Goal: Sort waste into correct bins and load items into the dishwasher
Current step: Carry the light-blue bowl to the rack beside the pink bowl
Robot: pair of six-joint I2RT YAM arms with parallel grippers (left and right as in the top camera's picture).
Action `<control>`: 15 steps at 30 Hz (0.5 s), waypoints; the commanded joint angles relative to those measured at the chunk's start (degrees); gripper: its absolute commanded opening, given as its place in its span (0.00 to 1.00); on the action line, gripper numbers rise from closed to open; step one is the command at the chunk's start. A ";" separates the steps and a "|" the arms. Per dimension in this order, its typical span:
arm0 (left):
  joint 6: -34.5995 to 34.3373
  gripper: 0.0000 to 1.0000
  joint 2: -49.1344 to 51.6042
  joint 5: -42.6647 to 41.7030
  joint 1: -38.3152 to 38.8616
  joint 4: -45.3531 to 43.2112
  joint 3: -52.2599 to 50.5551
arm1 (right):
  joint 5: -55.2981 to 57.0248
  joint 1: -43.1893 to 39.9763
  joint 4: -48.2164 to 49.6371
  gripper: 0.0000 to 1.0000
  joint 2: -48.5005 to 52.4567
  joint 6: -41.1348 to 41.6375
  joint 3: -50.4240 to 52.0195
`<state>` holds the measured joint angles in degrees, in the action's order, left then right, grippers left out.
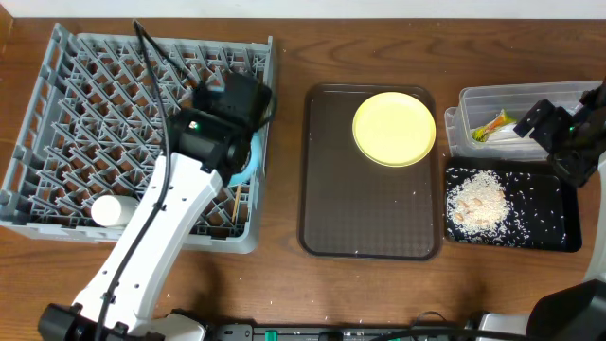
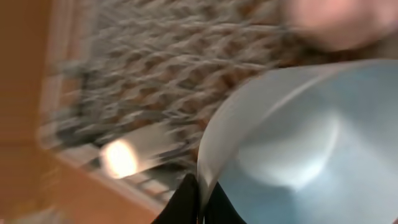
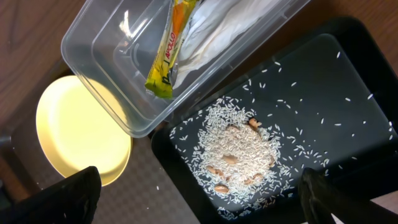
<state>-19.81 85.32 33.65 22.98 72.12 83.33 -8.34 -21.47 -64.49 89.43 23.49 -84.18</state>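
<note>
We take the grey dish rack point(image 1: 57, 123) as landmark: over its right edge hangs the light-blue bowl point(image 2: 298, 143), smooth and empty, its thin rim pinched by the left gripper point(image 2: 200, 200), so we judge the drop is down and leftward. Well right of the rack, the right gripper point(image 3: 199, 198) hovers, fingers spread wide. The small white cup point(image 1: 106, 210) lies in the rack's near-left corner.

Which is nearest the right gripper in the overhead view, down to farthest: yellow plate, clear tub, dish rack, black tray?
1. Clear tub, under the right gripper.
2. Black tray, beside the tub.
3. Yellow plate, mid-table.
4. Dish rack, far left.
</note>
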 commanded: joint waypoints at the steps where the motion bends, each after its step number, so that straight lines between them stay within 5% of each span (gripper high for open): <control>1: -12.90 0.08 1.31 21.31 0.24 3.80 -2.47 | -0.04 0.02 -0.04 0.99 -0.59 0.26 -0.35; 6: -21.20 0.07 4.28 28.22 0.24 4.15 -7.26 | -0.07 0.02 -0.04 0.99 -0.59 0.26 -0.35; 15: -21.88 0.07 13.75 30.10 2.78 1.05 -8.09 | -0.07 0.02 -0.02 0.99 -0.59 0.26 -0.35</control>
<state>-39.31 97.43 60.47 24.21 73.06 75.44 -8.34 -21.47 -64.51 89.43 23.49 -84.16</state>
